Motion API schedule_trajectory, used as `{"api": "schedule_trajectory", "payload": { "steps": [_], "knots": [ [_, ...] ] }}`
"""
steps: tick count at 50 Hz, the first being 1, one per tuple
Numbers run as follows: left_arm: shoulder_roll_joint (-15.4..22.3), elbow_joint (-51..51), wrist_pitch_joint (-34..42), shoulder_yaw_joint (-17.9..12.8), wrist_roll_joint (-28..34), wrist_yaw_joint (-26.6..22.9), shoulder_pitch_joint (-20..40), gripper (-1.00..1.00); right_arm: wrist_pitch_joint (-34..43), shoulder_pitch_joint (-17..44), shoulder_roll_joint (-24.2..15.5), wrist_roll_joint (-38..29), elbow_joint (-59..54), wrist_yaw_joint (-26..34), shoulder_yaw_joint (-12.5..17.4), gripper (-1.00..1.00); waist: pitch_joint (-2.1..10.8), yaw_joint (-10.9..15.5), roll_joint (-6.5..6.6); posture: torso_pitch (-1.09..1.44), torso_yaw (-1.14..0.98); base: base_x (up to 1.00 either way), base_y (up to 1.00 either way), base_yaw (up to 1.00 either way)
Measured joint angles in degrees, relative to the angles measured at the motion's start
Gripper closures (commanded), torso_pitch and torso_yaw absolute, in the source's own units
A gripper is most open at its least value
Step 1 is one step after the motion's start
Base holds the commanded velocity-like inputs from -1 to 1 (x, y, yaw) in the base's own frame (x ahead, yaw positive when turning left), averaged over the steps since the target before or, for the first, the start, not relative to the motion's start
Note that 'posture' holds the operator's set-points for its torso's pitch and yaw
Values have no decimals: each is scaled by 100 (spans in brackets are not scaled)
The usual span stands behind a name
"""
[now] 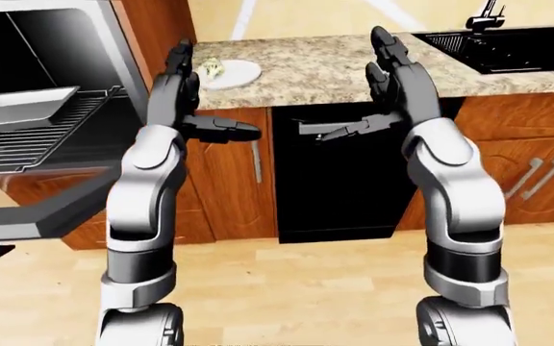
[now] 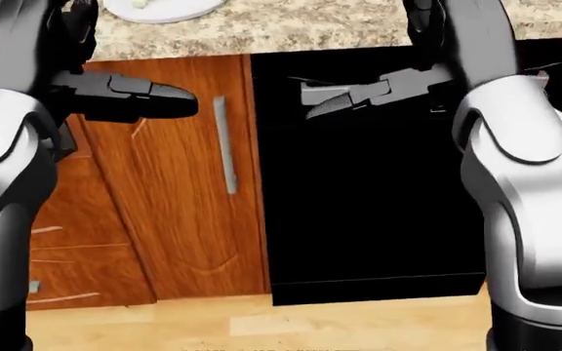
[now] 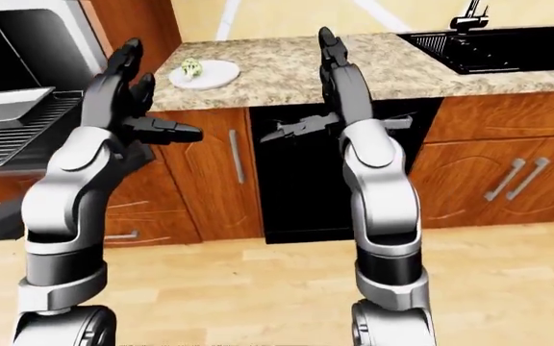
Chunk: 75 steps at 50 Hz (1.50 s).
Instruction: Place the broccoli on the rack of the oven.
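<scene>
The broccoli point(image 3: 192, 68) is a small green piece lying on a white plate point(image 3: 212, 76) on the speckled counter, at the top of the right-eye view. At the far left, the oven stands open, and its wire rack point(image 1: 27, 140) carries a pale tray point(image 1: 22, 104). Both hands are raised at counter height, empty. My left hand point(image 1: 214, 94) is open, fingers up and thumb pointing right, just left of and below the plate. My right hand point(image 1: 342, 83) is open too, mirrored, in front of the counter edge well to the right of the plate.
The oven's grey door point(image 1: 46, 213) hangs open and juts out at lower left. A black dishwasher point(image 1: 339, 180) sits under the counter between wooden cabinet doors point(image 1: 234, 187). A black sink point(image 1: 508, 47) with a tap lies at the top right.
</scene>
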<state>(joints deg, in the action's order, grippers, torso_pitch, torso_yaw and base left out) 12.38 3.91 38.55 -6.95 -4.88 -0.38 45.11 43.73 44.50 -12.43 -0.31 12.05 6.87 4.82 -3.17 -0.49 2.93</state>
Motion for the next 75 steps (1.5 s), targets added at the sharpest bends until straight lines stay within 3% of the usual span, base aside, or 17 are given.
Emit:
{"api": "schedule_trajectory", "payload": {
  "steps": [3,10,14,16,19,21,28,33,41,47,51,57,59,62,66,71,75],
  "knots": [
    [-5,56,68,24,6,-5,29,-100,57,36,-6,5,63,10,55,-100,-9,37,-217,0,0,26,24,0],
    [11,230,13,0,-1,-19,76,-100,-98,69,14,-7,256,-6,72,-100,114,121,-311,0,0,25,11,0],
    [7,270,23,4,0,-21,81,-100,-85,53,19,20,242,0,74,-100,97,177,-598,0,0,31,11,0],
    [-60,230,37,74,-5,-32,43,-100,-40,40,-28,19,170,-11,123,-100,-4,82,-454,0,0,32,11,0],
    [-100,150,147,210,-45,-92,40,-100,3,-78,-40,-27,112,-57,202,-100,14,11,-566,0,0,34,10,0],
    [-87,195,179,182,-50,-111,61,-100,2,-50,-36,-33,118,-66,189,-100,40,-5,-504,0,0,34,11,0],
    [-60,291,34,118,1,-96,154,-100,-160,60,-24,-19,117,-55,154,-100,120,-56,140,0,0,33,11,0],
    [-40,178,126,11,63,-49,12,-100,-40,-33,41,28,92,27,-28,-100,28,83,58,0,0,34,12,0],
    [-40,333,50,35,48,-72,150,-100,-114,100,-3,-97,287,68,38,-100,136,87,-540,0,0,10,22,0],
    [-60,232,228,156,-41,-154,44,-100,34,-56,52,-188,88,71,159,-100,97,-3,-440,0,0,0,16,0],
    [-20,418,132,72,-14,-118,116,-100,-166,1,42,-99,339,15,190,-100,31,-42,-97,0,0,0,0,0],
    [-52,281,208,44,58,-71,-52,-100,-197,-94,20,3,286,60,-16,-100,50,112,-517,0,0,0,0,23],
    [-63,267,247,98,44,-96,-71,-100,-215,-188,45,-8,393,48,72,-100,61,136,-544,0,0,0,0,58],
    [-90,257,195,128,42,-108,34,-100,-230,-186,-10,-26,446,11,173,-100,130,116,-392,0,0,0,0,58],
    [-103,336,70,166,29,-127,104,-100,-220,-224,-35,-55,518,-27,224,-100,219,126,-379,0,0,0,0,59],
    [-70,318,50,109,50,-110,124,-100,-251,-137,-35,-25,539,-1,177,-100,170,113,-21,0,0,0,0,59],
    [-32,152,118,14,101,-76,-27,-100,-261,-192,60,13,313,32,-2,-100,110,244,-24,0,0,0,0,58]
  ]
}}
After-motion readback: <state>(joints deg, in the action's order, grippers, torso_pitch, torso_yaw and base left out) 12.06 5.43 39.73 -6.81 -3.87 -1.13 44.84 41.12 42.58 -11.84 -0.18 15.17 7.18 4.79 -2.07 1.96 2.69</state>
